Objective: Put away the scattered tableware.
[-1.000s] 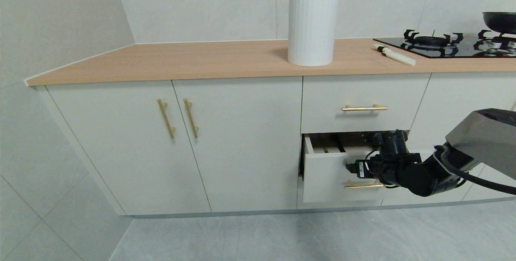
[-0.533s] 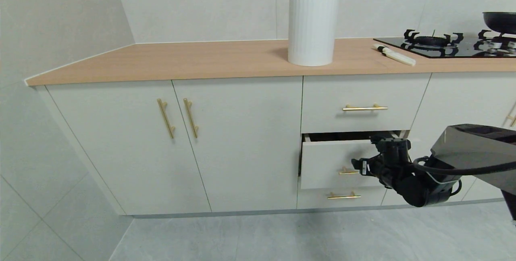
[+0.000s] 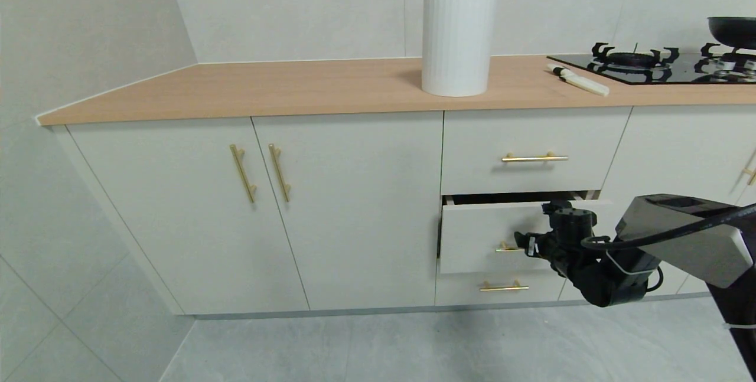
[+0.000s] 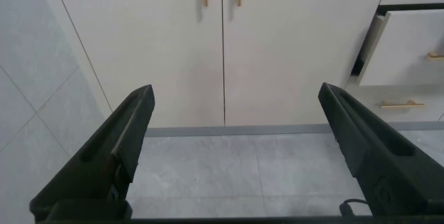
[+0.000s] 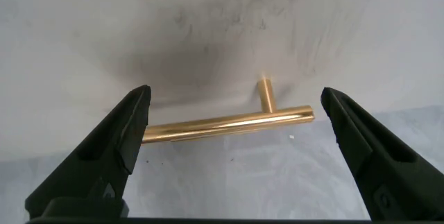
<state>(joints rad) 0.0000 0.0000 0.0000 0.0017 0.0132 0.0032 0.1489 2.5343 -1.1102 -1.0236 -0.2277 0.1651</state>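
Head view: a wooden desk (image 3: 295, 87) runs along the tiled wall. On it stands a white ribbed canister (image 3: 458, 42). At about 3 o'clock from the canister lies the knife (image 3: 576, 80), pale-handled and flat on the desk, just beside the near corner of the black gas hob (image 3: 661, 69). A dark pan (image 3: 732, 30) sits on the hob, at 2 o'clock from the knife.

Below the desk are two cabinet doors (image 3: 260, 216) with upright gold handles, and at 3 o'clock from them a stack of drawers. The top drawer (image 3: 531, 149) is shut. The middle drawer (image 3: 472, 240) at 6 o'clock from it stands out by a narrow gap, with a dark slit along its upper edge. The right claw (image 3: 520, 243) is at this drawer's gold handle (image 3: 505, 247). The lowest drawer's handle (image 3: 504, 287) shows at 6 o'clock beneath.

Left wrist view: the left claw (image 4: 234, 96) is spread wide with nothing between its jaws, above grey floor tiles (image 4: 229, 175) and facing the cabinet doors (image 4: 222, 37). The middle drawer (image 4: 409, 47) shows farther off, ajar.

Right wrist view: the right claw (image 5: 234, 96) is parted, one jaw at each end of the gold handle (image 5: 229, 121). The handle lies between them against the drawer front (image 5: 208, 23), and the jaws are not closed on it.
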